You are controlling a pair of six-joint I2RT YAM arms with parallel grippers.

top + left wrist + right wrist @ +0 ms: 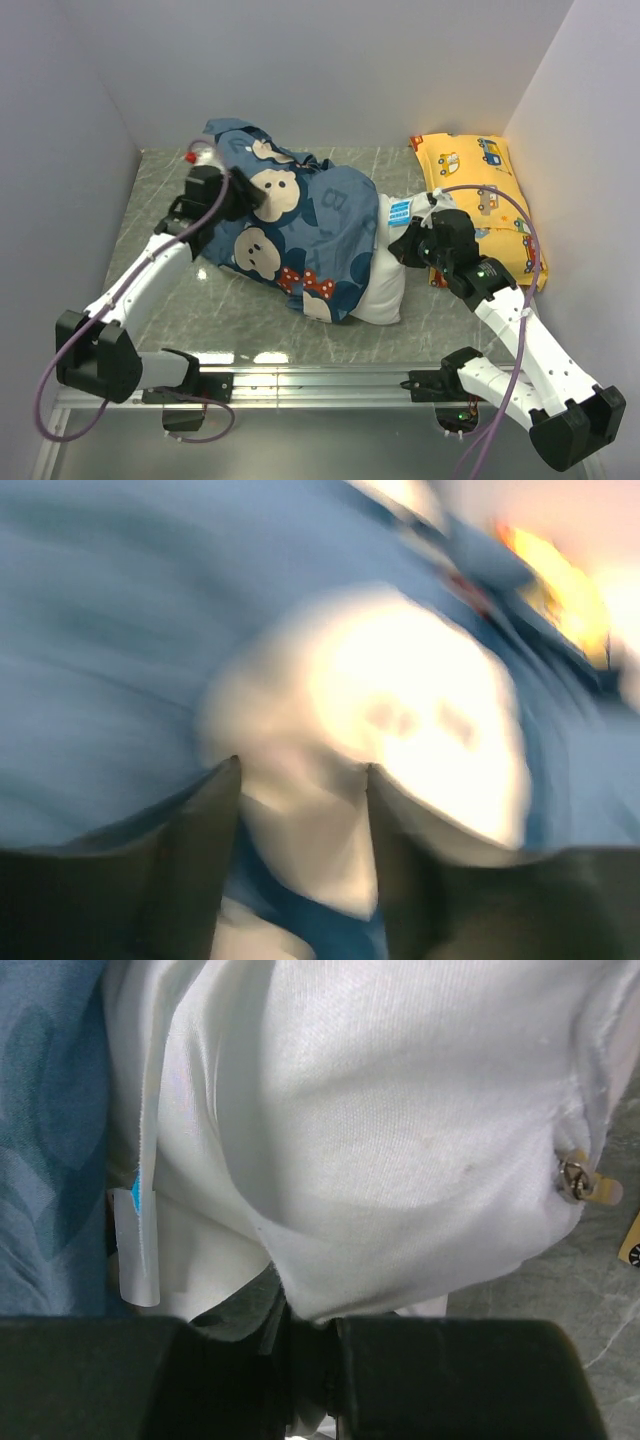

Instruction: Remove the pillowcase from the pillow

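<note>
On the grey marbled bench, the dark-blue mouse-print fabric pillowcase sheathes most of the plump white pillow, only its right end bared, where the right tool clenches it; the left tool hovers parted over cloth.

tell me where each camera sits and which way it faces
Top: above and behind, looking down on the table, pillowcase and pillow; left arm and right arm show.
Left wrist: on the left arm, blurred, close on the pillowcase; parted left jaws show.
Right wrist: close on the pillow; right jaws pinch it.
Shared: top and right wrist both show the tag.
</note>
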